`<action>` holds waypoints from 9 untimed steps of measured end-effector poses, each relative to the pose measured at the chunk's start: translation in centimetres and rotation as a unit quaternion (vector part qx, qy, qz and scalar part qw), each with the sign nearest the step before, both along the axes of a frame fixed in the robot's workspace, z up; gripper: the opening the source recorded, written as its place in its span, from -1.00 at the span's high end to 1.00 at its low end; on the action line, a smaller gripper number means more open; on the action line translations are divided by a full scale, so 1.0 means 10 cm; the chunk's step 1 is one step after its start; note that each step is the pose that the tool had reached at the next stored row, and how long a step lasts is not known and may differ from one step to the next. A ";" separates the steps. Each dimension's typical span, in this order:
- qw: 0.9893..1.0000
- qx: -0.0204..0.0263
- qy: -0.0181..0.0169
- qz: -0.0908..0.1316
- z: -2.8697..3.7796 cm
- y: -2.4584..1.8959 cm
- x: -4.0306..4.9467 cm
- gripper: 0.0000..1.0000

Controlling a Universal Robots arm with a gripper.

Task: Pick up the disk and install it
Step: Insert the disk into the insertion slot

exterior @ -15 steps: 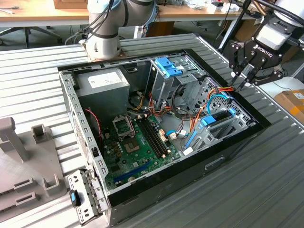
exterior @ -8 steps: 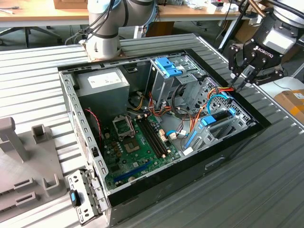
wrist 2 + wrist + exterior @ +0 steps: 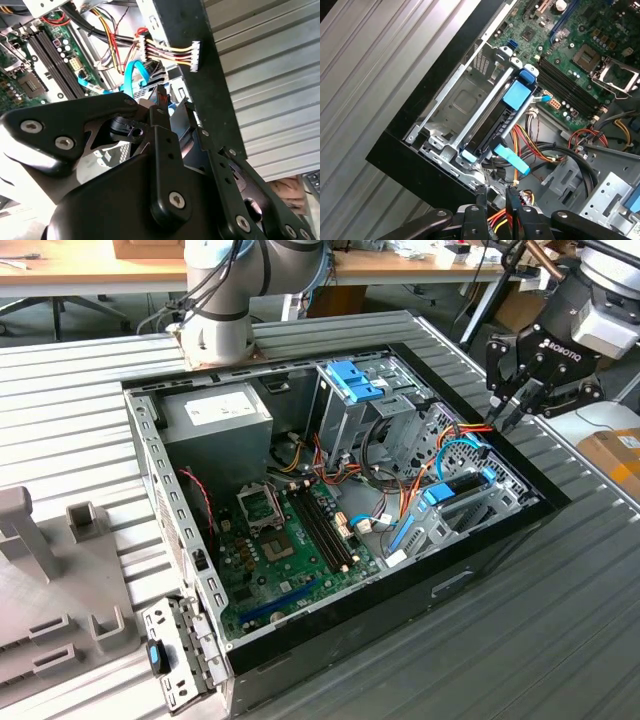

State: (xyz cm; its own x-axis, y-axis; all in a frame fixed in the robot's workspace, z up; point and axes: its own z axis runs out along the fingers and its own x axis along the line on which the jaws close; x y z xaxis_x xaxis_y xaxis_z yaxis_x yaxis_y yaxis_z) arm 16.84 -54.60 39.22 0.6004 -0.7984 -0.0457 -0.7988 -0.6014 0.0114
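We see a big grey metal table with ridges point(image 3: 560, 640). On it lies a black computer box with its side off point(image 3: 400, 615), so we can look inside. In there is a wide green board with chips point(image 3: 290, 540), a grey power box with a white sticker point(image 3: 215, 415) and a metal cage with a blue latch on top point(image 3: 350, 380).

The disk point(image 3: 458, 485) is the thing we care about. It stands on its edge in a metal slot, near the wall of the computer box on the exterior view's right. In the first wrist view we see its thin dark edge point(image 3: 492, 125), with blue plastic bits at both ends. It looks pushed all the way in and it sits straight, so we think the job is done, or almost done. We cannot tell if it has clicked in tight.

The black gripper point(image 3: 500, 418) hangs over that same wall, near the disk but not touching it. In the first wrist view its two fingers point(image 3: 481, 194) are a little apart, most likely with something between them.
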 end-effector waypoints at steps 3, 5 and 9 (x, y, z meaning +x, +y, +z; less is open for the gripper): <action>1.000 0.000 0.000 0.006 0.000 0.010 0.065 0.42; 1.000 0.000 0.000 0.009 0.000 0.025 0.082 0.42; 1.000 0.002 0.000 0.029 0.000 0.034 0.090 0.42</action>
State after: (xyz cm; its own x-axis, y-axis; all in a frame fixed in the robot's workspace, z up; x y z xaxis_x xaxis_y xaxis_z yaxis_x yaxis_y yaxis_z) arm 17.75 -54.26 39.21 0.6465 -0.7614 -0.0490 -0.7620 -0.6475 0.0086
